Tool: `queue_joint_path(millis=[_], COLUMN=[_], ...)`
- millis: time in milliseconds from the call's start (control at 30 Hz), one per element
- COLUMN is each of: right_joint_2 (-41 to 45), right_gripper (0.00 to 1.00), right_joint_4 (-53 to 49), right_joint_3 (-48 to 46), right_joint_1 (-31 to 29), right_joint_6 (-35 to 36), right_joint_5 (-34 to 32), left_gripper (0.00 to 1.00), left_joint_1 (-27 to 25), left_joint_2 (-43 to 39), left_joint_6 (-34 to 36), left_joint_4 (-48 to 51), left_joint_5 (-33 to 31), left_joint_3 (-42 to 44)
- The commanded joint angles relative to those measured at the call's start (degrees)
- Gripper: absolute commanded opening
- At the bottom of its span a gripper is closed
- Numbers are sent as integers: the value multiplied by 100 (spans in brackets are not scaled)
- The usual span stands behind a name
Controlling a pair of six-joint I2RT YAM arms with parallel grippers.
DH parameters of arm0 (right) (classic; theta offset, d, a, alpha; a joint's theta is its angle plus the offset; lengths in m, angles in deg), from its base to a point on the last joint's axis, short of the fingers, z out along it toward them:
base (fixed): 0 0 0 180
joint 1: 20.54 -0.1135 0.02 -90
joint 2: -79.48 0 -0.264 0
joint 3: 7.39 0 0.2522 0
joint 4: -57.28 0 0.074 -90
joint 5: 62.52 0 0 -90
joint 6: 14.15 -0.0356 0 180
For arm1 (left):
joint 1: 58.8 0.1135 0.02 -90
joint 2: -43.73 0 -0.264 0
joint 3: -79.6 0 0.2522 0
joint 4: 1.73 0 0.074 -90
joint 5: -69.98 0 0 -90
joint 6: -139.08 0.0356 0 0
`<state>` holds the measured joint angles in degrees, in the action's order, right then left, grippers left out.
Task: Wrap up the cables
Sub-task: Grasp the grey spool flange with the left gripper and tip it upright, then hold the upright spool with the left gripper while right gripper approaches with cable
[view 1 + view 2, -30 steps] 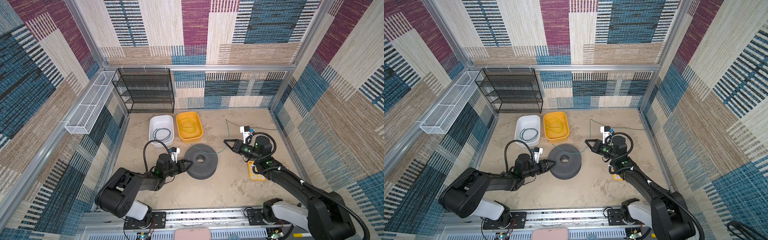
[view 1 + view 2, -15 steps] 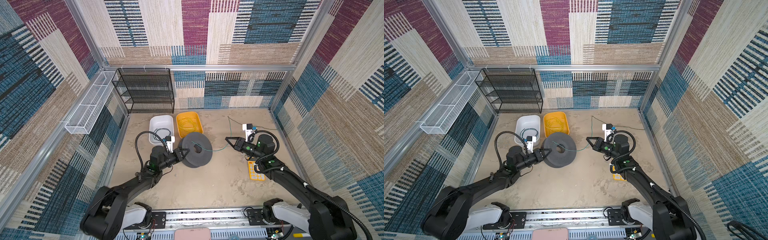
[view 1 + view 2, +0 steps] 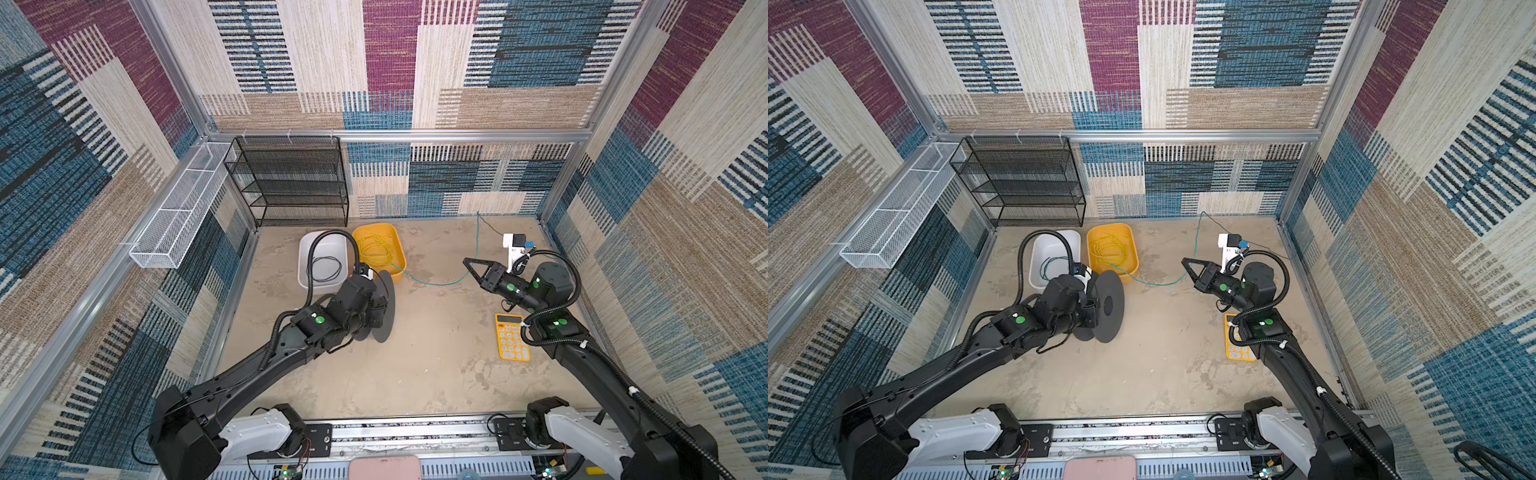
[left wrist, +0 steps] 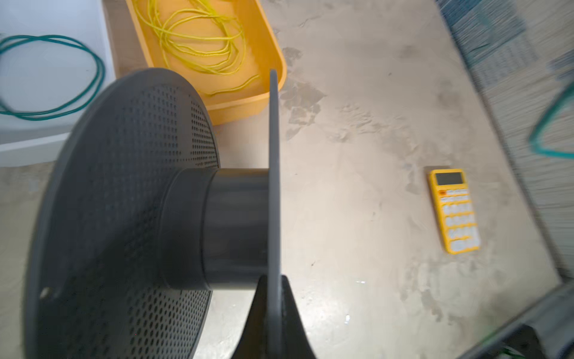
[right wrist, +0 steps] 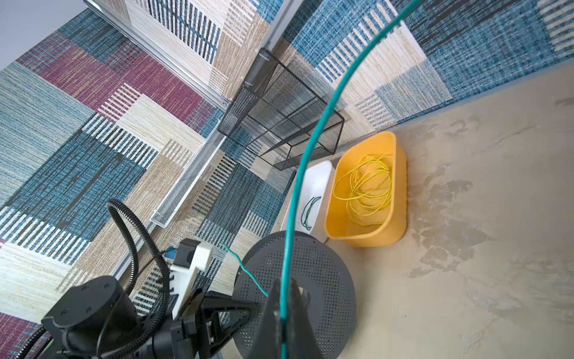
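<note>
A: Entry, cable wrapping. What do we hold at present?

B: We note the left gripper [image 4: 274,289] clamped on the rim of one flange [image 4: 273,124] of the dark grey spool [image 4: 124,202], which stands on edge just beside the yellow bin [image 3: 400,253]. The right gripper [image 5: 284,289] is pinched on the teal cable [image 5: 310,140], out to the right of the spool and well apart from it.

A: Where does that cable run?

B: In both top views it hangs in a slack curve from the right gripper back to the top edge of the spool. Its other length climbs toward the back wall [image 3: 457,187] and trails off to the right. The right wrist view shows a short free end in front of the flange, and we cannot tell how it is fixed there.

A: Any turns laid on?

B: None that we see. The left wrist view shows the hub [image 4: 236,223] bare between the flanges. We judge the winding not yet begun: spool gripped, cable gripped, and that is all that is done.

A: And the others?

B: The yellow cable [image 3: 374,253] lies loosely coiled in the yellow bin, and the dark cable [image 3: 328,268] lies looped in the white bin [image 3: 302,262]. Neither gripper touches them. We reckon nearly all of the task is left: three cables to wind, the teal one likely first
</note>
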<state>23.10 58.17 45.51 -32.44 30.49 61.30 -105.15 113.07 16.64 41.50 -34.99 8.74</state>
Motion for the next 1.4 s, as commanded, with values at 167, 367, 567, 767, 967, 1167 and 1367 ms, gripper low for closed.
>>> queue_joint_path(millis=[167,367,567,767,967,1167,1367], right_joint_2=[91,88,106,83,78,59,-98], right_gripper=[0,0,0,0,0,0,0], right_joint_4=[-147,-165,-270,-235,-193,-217,-17], right_joint_3=[-42,-108,-65,-63,-101,-55,-106], right_joint_1=[98,148,188,188,188,188,188], right_joint_6=[134,155,232,217,178,208,137], right_joint_5=[-110,-175,-217,-218,-203,-210,-82], left_gripper=[0,0,0,17,33,60,58], left_joint_1=[-750,-999,-1000,-1001,-1001,-999,-1082], left_joint_2=[844,1412,1367,1240,1142,765,-464], left_joint_6=[-310,-557,-662,-547,-426,-42,28], left_joint_4=[190,88,-139,-145,-153,62,857], left_joint_5=[-1758,-1734,-1693,-1659,-1594,-1290,-1583], left_joint_3=[-591,-816,-509,-429,-402,-681,-791])
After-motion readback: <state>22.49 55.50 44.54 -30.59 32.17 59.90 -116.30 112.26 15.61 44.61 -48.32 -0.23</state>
